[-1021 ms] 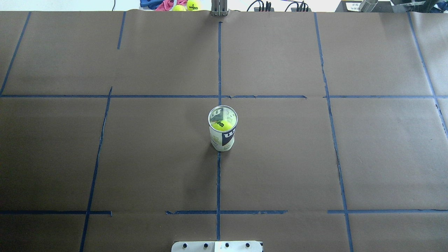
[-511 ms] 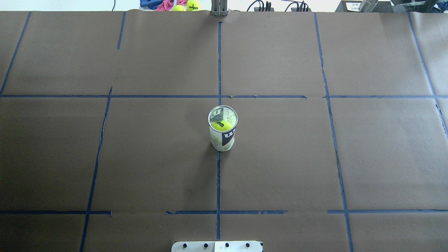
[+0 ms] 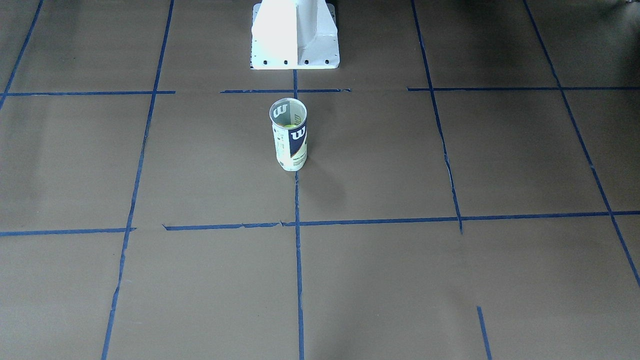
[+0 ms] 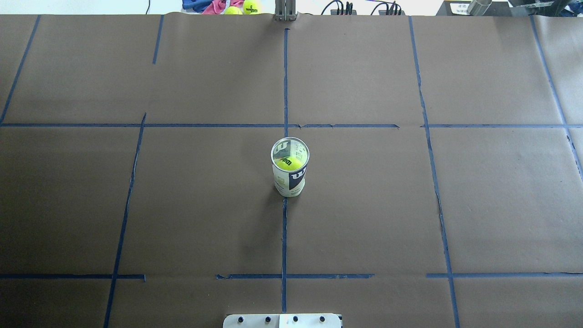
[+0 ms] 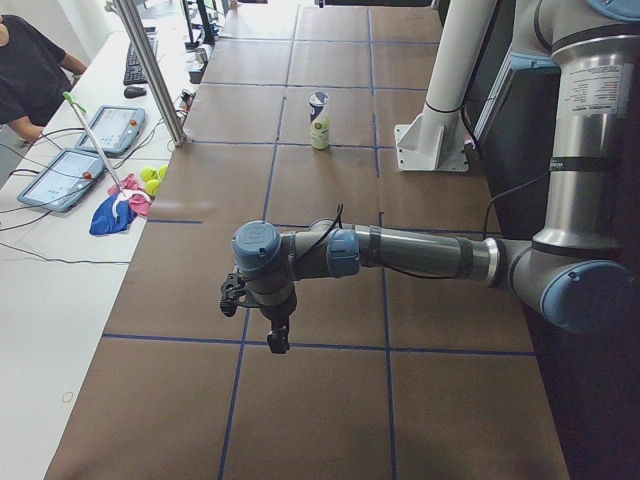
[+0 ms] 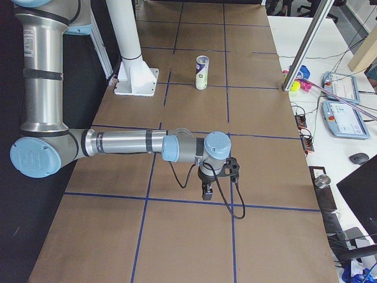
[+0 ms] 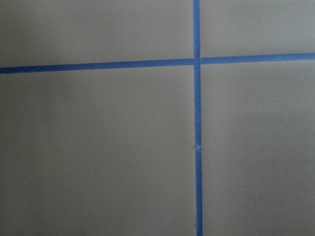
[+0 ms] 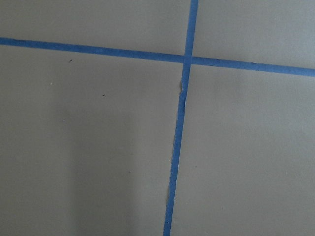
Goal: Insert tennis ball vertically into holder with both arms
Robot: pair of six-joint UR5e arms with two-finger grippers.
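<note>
Tennis ball [image 4: 289, 163] lodged inside the upright Wilson tennis-ball can [image 4: 290, 180], with both arms held well away from it.

The can is seen standing on the centre tape line of the paper-covered table [image 4: 410, 205], in front of the white pedestal base [image 3: 295, 35], its mouth open and the ball visible below the rim. The left gripper [image 5: 277, 335] and the right gripper [image 6: 207, 191] are each hung well above opposite ends of the table, and only blue tape crossings [image 7: 197, 61] are shown by the wrist cameras. Whether either pair of jaws is released or clenched cannot be told. The insertion is judged complete, so any further arm motion is best kept high and wide of the can, lest the light, tall cylinder be toppled.
</note>
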